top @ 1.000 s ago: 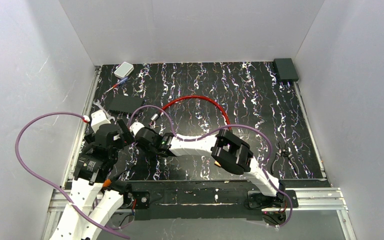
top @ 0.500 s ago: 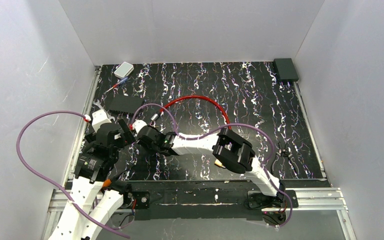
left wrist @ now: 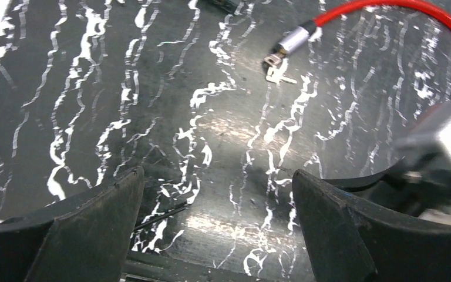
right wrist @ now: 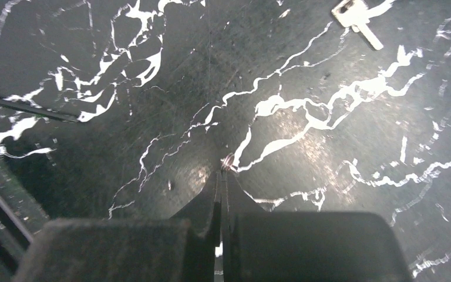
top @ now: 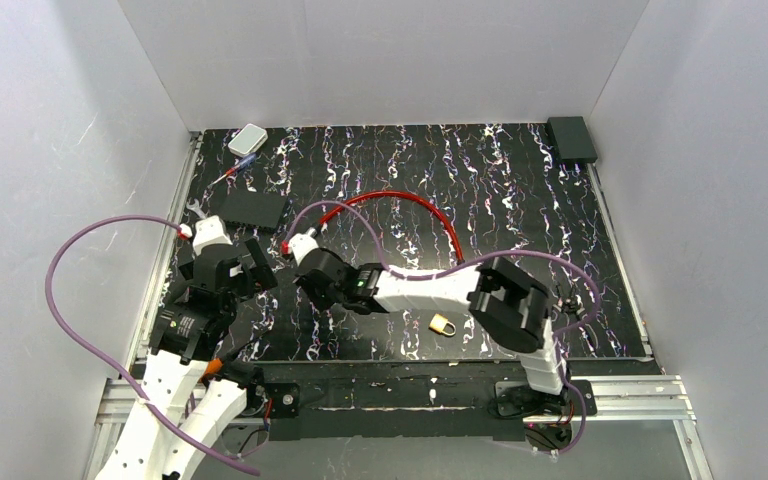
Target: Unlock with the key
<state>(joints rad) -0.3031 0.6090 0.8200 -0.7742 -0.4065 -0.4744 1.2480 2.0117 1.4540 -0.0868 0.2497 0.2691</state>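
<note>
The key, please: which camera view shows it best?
The right wrist view shows it best: the key appears large and sharp near the top edge of that picture. The left wrist view shows it smaller, beside the metal end of the red cable. In the top view I cannot make it out.

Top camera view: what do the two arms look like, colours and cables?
Both the left arm and right arm have white links with bulky black joints. A purple cable loops off each. The fingers are matte black wedges.
</note>
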